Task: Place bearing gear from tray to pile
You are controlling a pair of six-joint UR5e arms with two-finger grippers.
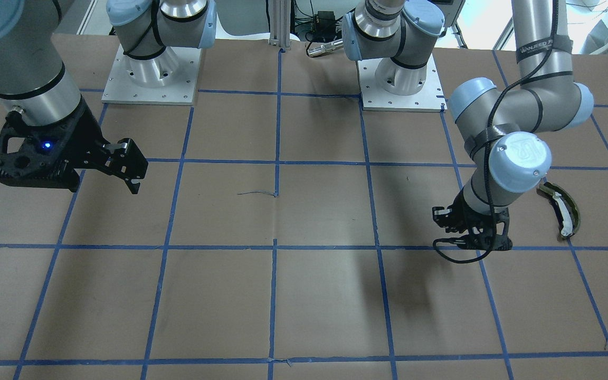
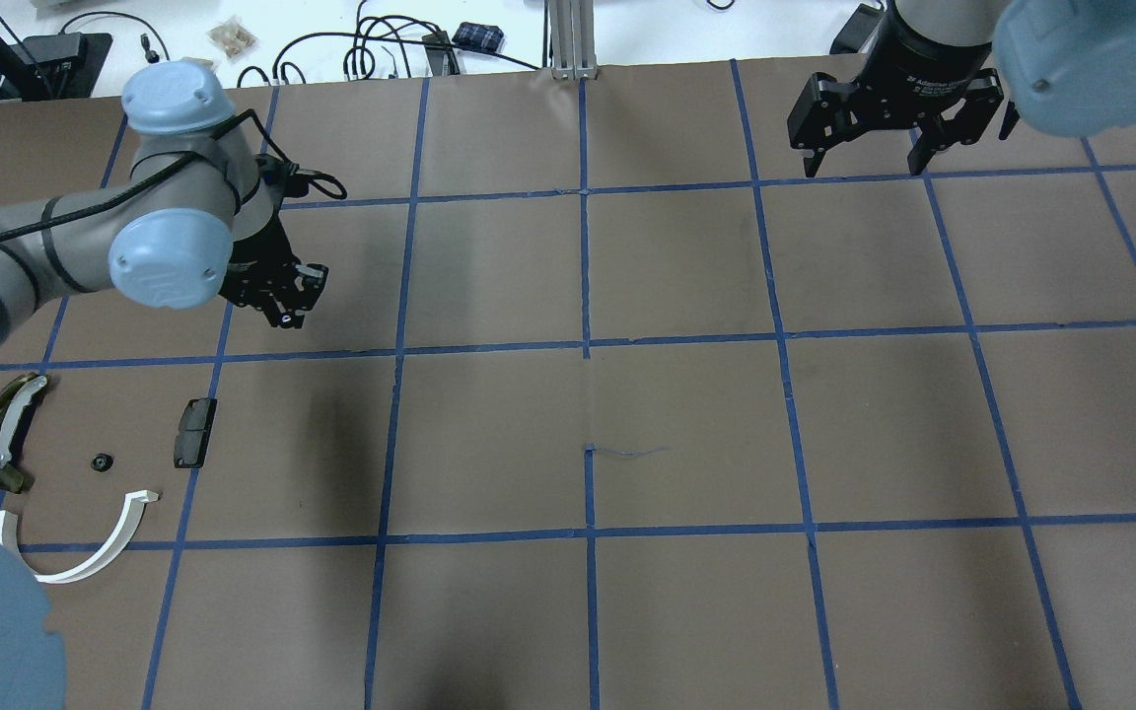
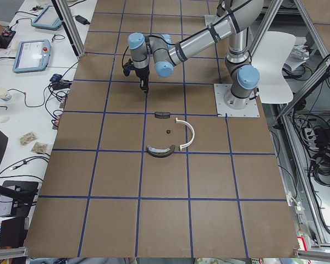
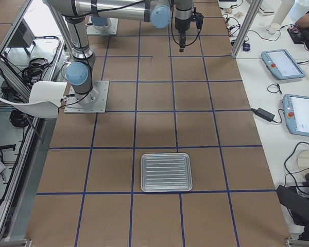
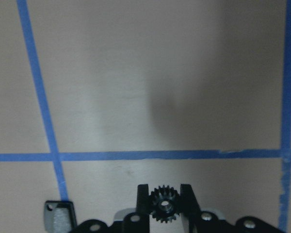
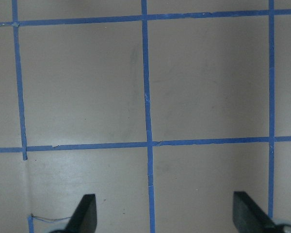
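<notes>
My left gripper (image 2: 287, 314) is shut on a small black toothed bearing gear (image 5: 165, 206), which sits between the fingertips in the left wrist view. It hovers above the brown table, beyond and to the right of the pile in the overhead view. The pile holds a white half-ring arc (image 2: 85, 552), a dark flat block (image 2: 195, 432), an olive-green curved piece with a white strip (image 2: 6, 429) and a small black part (image 2: 101, 461). The ribbed metal tray (image 4: 166, 172) looks bare at the robot's right end. My right gripper (image 2: 864, 168) is open and empty, high over the far right.
The brown table (image 2: 588, 394) carries a grid of blue tape lines. The two arm base plates (image 1: 151, 79) stand at the robot's edge. Cables and tablets lie on the white bench (image 3: 33, 55) beyond the far table edge.
</notes>
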